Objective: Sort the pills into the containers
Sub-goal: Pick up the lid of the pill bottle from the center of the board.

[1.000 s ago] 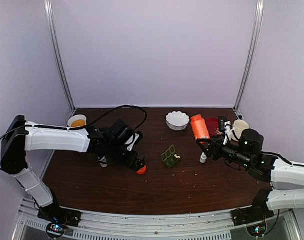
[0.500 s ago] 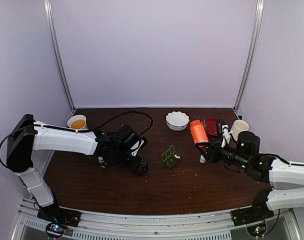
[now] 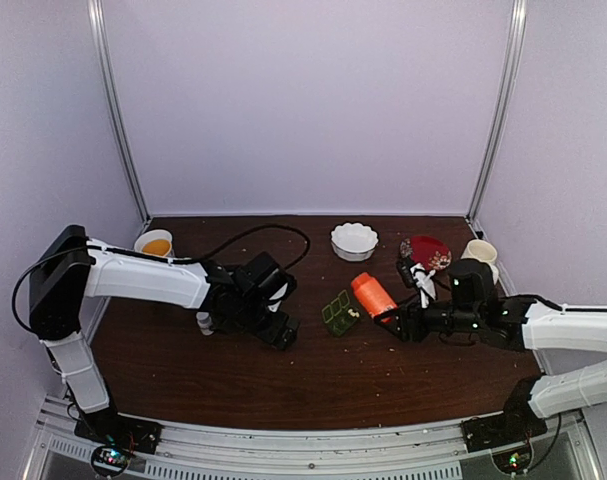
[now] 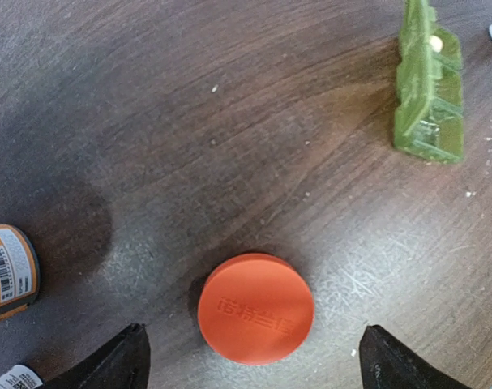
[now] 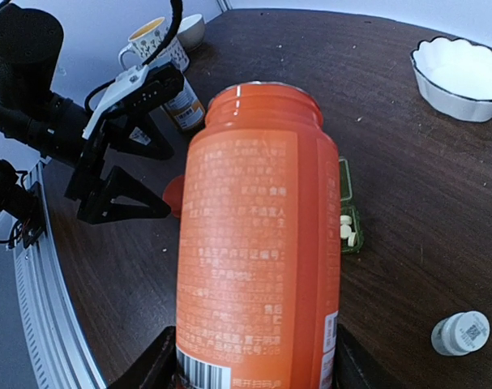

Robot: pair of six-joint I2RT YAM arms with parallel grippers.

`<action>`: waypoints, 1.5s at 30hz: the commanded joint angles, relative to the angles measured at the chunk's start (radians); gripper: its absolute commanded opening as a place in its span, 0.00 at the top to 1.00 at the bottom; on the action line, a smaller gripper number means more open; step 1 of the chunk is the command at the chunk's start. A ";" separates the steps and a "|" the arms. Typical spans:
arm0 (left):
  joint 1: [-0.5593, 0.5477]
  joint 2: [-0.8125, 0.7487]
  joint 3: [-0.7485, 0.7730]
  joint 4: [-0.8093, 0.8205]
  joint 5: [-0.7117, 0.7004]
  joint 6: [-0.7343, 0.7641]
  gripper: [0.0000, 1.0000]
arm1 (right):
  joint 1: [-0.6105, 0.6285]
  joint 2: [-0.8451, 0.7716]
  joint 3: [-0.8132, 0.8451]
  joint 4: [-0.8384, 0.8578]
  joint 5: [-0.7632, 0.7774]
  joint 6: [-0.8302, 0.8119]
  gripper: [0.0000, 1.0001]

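Pills (image 5: pixel 348 233), a few small white tablets, are seen lying in one open end cell of the green pill box (image 3: pixel 338 312) at the middle of the dark wooden table (image 3: pixel 233 380); the other cells appear empty.

Something has changed in the last second. The orange bottle (image 3: pixel 371 295), held upright a moment ago, is now tipped over by the right gripper (image 3: pixel 391 318), with its uncapped mouth aimed at the pill box and held just beside it. The right jaws are clamped around the bottle's lower body. The orange cap (image 4: pixel 255 306) still lies flat on the table left of the pill box. The left jaws are spread wide on either side of the cap and do not touch it.

The step in hand is judged to be pouring: with the cap off and the bottle tilted, tablets can be shaken out towards the cells. Spilling past the small cells is the likely risk.
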 commanded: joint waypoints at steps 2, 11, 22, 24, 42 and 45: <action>-0.004 0.011 0.020 -0.004 -0.039 -0.036 0.07 | -0.002 0.079 0.032 -0.068 -0.114 -0.035 1.00; -0.003 0.066 0.056 -0.063 -0.061 -0.019 0.08 | -0.003 0.077 0.015 0.010 -0.104 -0.030 1.00; -0.003 0.120 0.089 -0.073 -0.031 -0.008 0.18 | -0.002 0.040 -0.033 0.130 -0.125 -0.028 1.00; -0.003 0.124 0.097 -0.073 -0.028 -0.007 0.20 | -0.002 0.034 -0.034 0.133 -0.126 -0.031 1.00; -0.004 0.146 0.127 -0.083 0.003 0.006 0.42 | -0.002 0.059 -0.019 0.137 -0.134 -0.031 1.00; -0.004 0.145 0.134 -0.090 0.001 0.007 0.46 | -0.002 0.062 -0.019 0.137 -0.135 -0.031 1.00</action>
